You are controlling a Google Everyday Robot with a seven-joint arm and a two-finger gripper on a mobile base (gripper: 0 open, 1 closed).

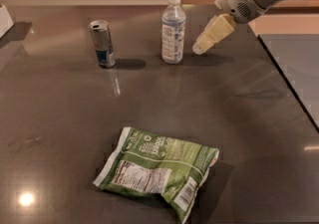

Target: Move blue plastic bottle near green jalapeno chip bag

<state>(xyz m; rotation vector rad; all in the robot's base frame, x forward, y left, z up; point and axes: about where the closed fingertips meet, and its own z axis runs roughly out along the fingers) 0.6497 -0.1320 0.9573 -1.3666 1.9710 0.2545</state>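
Observation:
The blue plastic bottle (pixel 173 29) stands upright at the back of the dark table, clear with a white cap and white label. The green jalapeno chip bag (pixel 158 169) lies flat near the table's front, well apart from the bottle. My gripper (pixel 199 47) reaches in from the upper right, its cream fingers pointing down and left. It hovers just right of the bottle, a short gap away, and holds nothing.
A silver-and-blue can (pixel 102 44) stands upright left of the bottle. The table's right edge (pixel 286 88) runs diagonally, with lighter floor beyond. A white object (pixel 5 19) sits at the far left edge.

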